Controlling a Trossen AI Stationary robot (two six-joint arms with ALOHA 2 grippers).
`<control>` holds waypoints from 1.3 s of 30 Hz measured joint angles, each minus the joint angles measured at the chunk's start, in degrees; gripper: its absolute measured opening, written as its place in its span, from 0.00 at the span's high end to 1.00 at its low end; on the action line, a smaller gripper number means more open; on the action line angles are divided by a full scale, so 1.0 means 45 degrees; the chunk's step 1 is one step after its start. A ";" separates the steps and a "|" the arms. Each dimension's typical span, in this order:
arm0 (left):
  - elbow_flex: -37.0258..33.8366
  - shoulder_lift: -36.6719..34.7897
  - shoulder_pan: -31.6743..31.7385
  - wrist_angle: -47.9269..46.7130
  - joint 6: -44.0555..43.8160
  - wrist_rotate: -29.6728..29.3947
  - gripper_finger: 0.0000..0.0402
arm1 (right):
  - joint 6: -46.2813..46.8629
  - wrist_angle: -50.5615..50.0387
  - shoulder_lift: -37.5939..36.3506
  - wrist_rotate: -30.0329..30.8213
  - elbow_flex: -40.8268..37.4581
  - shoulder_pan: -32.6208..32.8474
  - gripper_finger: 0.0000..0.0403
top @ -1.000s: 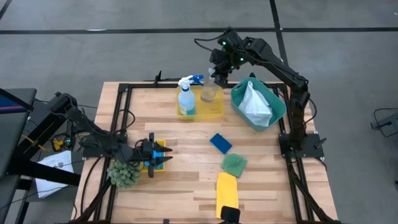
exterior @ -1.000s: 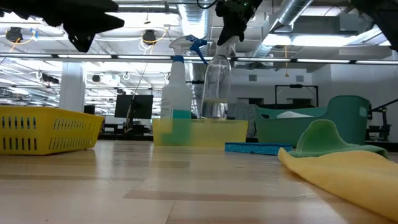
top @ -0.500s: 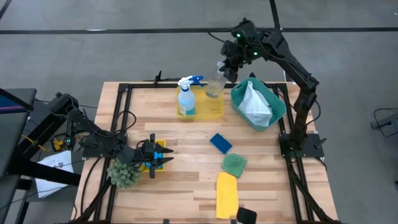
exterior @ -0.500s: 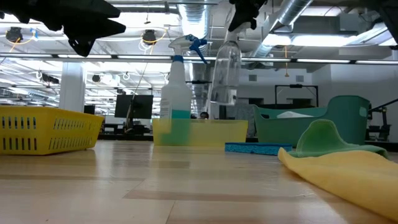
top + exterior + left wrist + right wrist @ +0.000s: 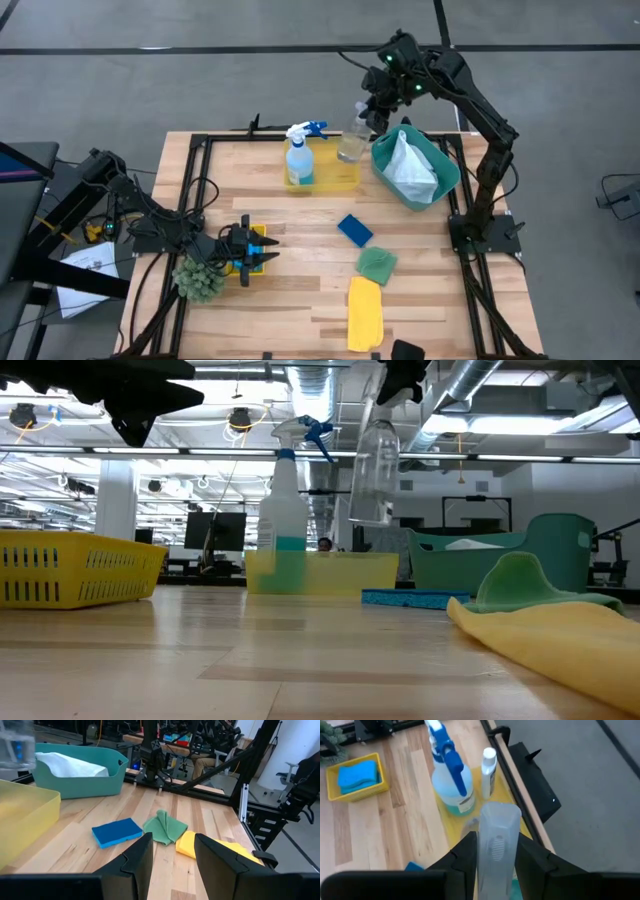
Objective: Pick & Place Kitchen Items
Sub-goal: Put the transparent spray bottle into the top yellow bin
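My right gripper (image 5: 372,108) is shut on a clear bottle (image 5: 352,142), which hangs above the gap between the yellow tray (image 5: 335,180) and the teal bin (image 5: 440,185). In the tray stand a blue-liquid spray bottle (image 5: 299,158) and a white bottle (image 5: 488,766). A white cloth (image 5: 408,165) lies in the bin. A blue sponge (image 5: 354,230), a green cloth (image 5: 377,264) and a yellow cloth (image 5: 365,312) lie on the table. My left gripper (image 5: 264,252) stands open and holds nothing, over a small yellow tray (image 5: 340,795) with blue sponges (image 5: 356,774). My right gripper pinches the clear bottle's top end (image 5: 497,837) between its two fingers (image 5: 465,857). The fingers come from above, slanting down. The bottle hangs below them (image 5: 372,475), a little tilted, lifted clear of the yellow tray.
A spiky green ball (image 5: 200,278) lies beside the small yellow tray at the near left. The table's black frame rails (image 5: 200,180) run along its edges. Bare wood (image 5: 280,215) lies in the middle of the table.
My right gripper has gone up and toward the table's right edge, toward the teal bin. The clear bottle has risen with it from just above the yellow tray and tipped slightly.
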 joint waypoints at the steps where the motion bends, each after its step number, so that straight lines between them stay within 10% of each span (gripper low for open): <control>1: 0.0000 0.0000 0.0000 0.0004 0.0003 0.0000 0.65 | 0.0040 -0.0082 0.0001 -0.0022 0.0000 0.0004 0.76; 39: -0.0005 0.0000 0.0005 0.0179 -0.0034 0.0418 0.65 | -0.0196 -0.0246 0.0333 -0.1208 -0.0024 -0.0324 0.76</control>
